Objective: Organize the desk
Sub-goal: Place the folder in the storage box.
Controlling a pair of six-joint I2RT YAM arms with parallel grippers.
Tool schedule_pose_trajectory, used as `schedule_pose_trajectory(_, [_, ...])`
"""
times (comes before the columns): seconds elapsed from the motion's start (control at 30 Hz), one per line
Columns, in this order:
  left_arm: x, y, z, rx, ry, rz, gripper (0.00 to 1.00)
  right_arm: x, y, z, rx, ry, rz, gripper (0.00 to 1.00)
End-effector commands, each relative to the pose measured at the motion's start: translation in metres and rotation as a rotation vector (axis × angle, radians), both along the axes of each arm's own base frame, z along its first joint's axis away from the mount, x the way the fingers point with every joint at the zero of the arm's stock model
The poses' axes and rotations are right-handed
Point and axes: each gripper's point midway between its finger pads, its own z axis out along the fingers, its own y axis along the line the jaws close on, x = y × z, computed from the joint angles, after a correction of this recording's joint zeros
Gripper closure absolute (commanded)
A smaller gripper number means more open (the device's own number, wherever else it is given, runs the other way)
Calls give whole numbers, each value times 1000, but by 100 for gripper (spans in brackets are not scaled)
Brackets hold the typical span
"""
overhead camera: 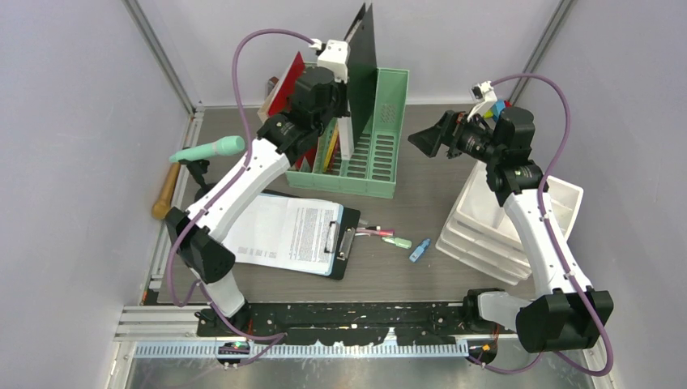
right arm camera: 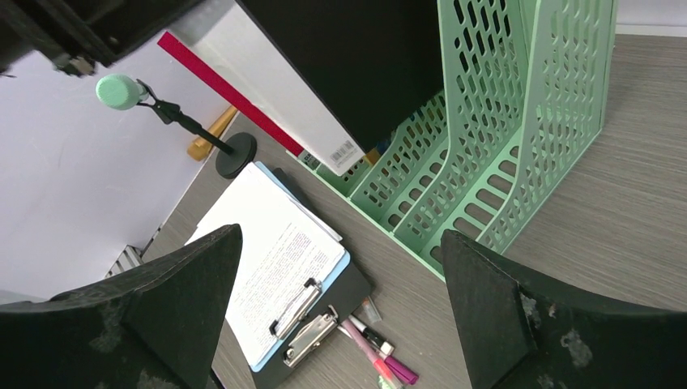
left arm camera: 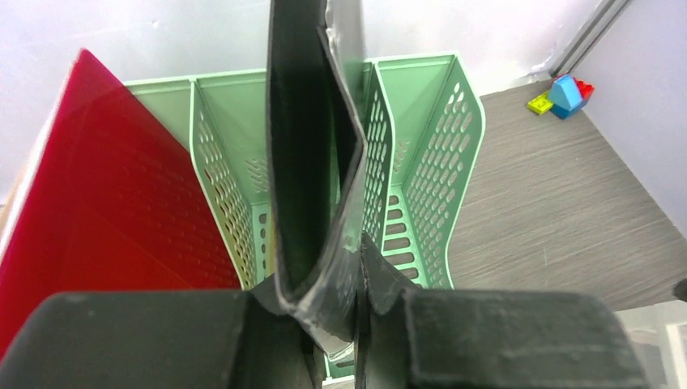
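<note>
Plain pale walls close in on three sides: the left wall (overhead camera: 73, 162), the back wall (overhead camera: 454, 40) and the right wall (overhead camera: 632, 97), all faintly lilac under soft, even light. A slim left post (overhead camera: 162, 57) and right post (overhead camera: 547, 40) of metal run up the far corners. A silver rail (overhead camera: 162, 320) lines the near edge of the grey-brown wood-grain desk (overhead camera: 421, 194), with a perforated strip (overhead camera: 324, 348) just in front.

A black folder (left arm camera: 312, 162) is pinched at its near edge between the left fingers (left arm camera: 146, 340) and held upright over the middle dividers of a mint-green rack (left arm camera: 429, 162). A red folder (left arm camera: 97, 203) is seen at left, and coloured blocks (left arm camera: 563, 96) far right on the tabletop (left arm camera: 551, 211).
</note>
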Motion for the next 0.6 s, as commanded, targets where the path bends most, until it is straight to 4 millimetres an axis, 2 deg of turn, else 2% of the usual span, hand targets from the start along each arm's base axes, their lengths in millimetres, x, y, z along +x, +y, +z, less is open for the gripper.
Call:
schedule_pose_trajectory(0.0, [7, -6, 21, -89, -127, 26, 100, -5, 0, 21, 16, -84, 5, 1])
schedule_pose_trajectory(0.17, [6, -7, -8, -45, -111, 36, 100, -4, 0, 19, 21, -82, 7, 1])
schedule_pose_trajectory(0.37, [6, -13, -29, -7, -110, 39, 100, -4, 1, 16, 26, -80, 9, 0])
schedule_pose_trajectory(0.5, [9, -11, -30, -6, -124, 58, 100, -4, 1, 16, 26, -80, 10, 0])
schedule_pose_trajectory(0.57, [11, -8, -22, -32, -147, 83, 100, -4, 1, 15, 27, -80, 11, 0])
